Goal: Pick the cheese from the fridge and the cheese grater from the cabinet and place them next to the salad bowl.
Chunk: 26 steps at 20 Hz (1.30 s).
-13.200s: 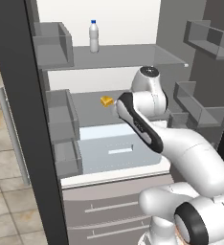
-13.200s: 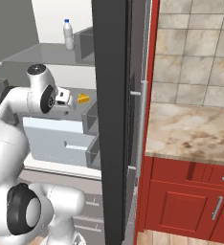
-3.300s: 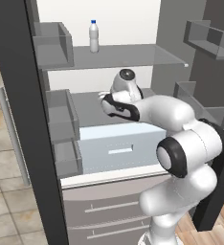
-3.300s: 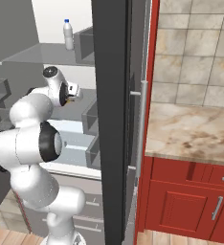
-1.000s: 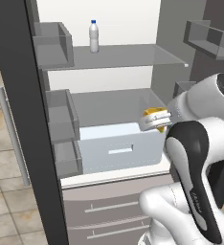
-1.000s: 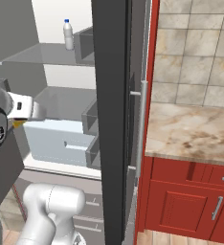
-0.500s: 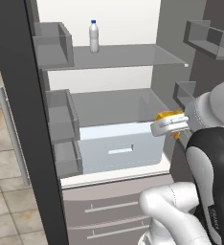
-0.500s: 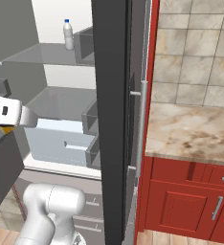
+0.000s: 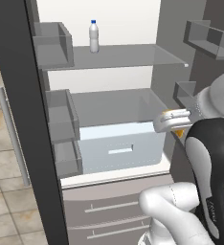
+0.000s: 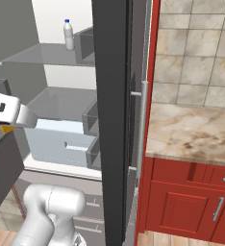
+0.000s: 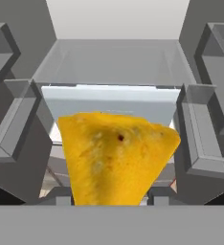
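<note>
Yellow-orange cheese (image 11: pixel 116 160) sits pinched in the jaws of the gripper (image 9: pixel 173 120), clear of the fridge (image 9: pixel 115 103) shelf, before its pale drawer (image 9: pixel 118 148); carrying it off, fetching the grater and setting both down remain.

The fridge (image 9: pixel 109 103) stands open, its dark door edge at the left. A bottle (image 9: pixel 94 36) stands on the top shelf; the pale drawer (image 9: pixel 118 147) sits below. At the right, the gripper (image 9: pixel 173 123) holds the cheese (image 9: pixel 179 130), clear of the shelves, beside the right door bins (image 9: pixel 186 93)
</note>
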Tool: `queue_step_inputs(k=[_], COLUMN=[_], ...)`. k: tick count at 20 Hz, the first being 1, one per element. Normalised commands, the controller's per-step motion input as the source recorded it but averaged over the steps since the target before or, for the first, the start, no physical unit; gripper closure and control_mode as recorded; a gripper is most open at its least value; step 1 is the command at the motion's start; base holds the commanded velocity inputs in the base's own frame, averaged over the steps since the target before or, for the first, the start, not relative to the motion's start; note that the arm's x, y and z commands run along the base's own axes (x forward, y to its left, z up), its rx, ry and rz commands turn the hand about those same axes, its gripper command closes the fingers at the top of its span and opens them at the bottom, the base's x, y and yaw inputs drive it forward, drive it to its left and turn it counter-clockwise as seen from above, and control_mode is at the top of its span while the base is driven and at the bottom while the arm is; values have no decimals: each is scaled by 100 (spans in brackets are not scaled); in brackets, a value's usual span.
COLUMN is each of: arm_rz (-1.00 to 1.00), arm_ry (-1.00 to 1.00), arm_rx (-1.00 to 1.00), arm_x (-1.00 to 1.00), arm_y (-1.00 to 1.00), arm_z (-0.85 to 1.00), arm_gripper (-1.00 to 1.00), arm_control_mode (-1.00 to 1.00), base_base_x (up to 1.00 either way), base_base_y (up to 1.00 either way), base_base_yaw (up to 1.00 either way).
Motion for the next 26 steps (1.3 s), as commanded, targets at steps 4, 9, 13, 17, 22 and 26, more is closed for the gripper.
queue_step_inputs(k=[4, 9, 13, 17, 22, 26], arm_rz=[0, 0, 0, 0, 0, 0], arm_ry=[0, 0, 0, 0, 0, 0], arm_rx=[0, 0, 0, 0, 0, 0], arm_x=[0, 0, 0, 0, 0, 0], arm_y=[0, 0, 0, 0, 0, 0], arm_z=[0, 0, 0, 0, 0, 0], arm_gripper=[100, 100, 100, 100, 100, 100], arm_control_mode=[-100, 100, 100, 100, 100, 100], base_base_x=[0, -20, -98, -100, -90, -47], base_base_y=[0, 0, 0, 0, 12, 19], base_base_yaw=[0, 0, -2, -6, -20, -43])
